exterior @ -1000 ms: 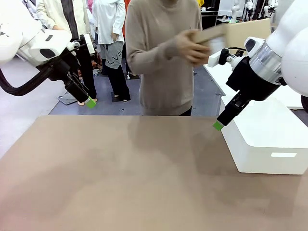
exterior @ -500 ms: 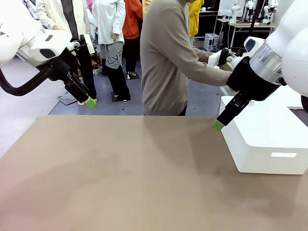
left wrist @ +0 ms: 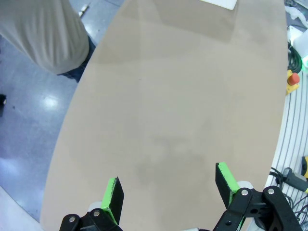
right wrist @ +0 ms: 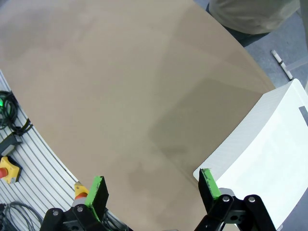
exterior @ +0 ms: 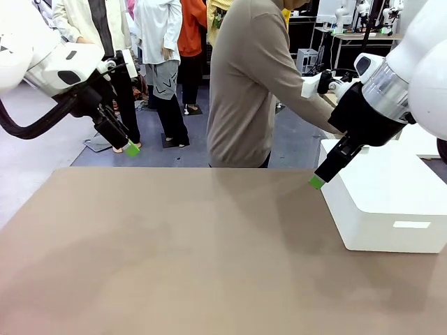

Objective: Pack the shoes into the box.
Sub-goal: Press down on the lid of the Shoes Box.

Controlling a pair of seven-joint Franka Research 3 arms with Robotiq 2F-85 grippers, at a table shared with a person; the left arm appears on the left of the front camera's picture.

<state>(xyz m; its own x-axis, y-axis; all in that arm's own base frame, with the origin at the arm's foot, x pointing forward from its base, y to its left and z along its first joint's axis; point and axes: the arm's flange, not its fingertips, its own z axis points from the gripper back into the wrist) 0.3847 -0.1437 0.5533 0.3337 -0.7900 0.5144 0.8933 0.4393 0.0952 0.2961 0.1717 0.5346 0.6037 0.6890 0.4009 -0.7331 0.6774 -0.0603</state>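
The shoes and the box are out of view. My left gripper (exterior: 130, 147) hangs open above the left part of the table, and in the left wrist view my left gripper (left wrist: 168, 186) has nothing between its green pads. At the right, my right gripper (exterior: 317, 182) is also open, beside the near corner of a white box; the right wrist view shows my right gripper (right wrist: 153, 188) empty above bare tabletop. A person (exterior: 253, 91) in a beige sweater stands at the far edge, bent toward the picture's right, with the arm reaching behind my right arm.
The brown table (exterior: 174, 251) has a large white rectangular box (exterior: 391, 202) on its right side, seen again as the white box (right wrist: 262, 139) in the right wrist view. Other people stand farther back on the left.
A second ago the person held a tan cardboard piece at chest height; they have turned to the right and it has gone out of sight. Both arms have stayed still.
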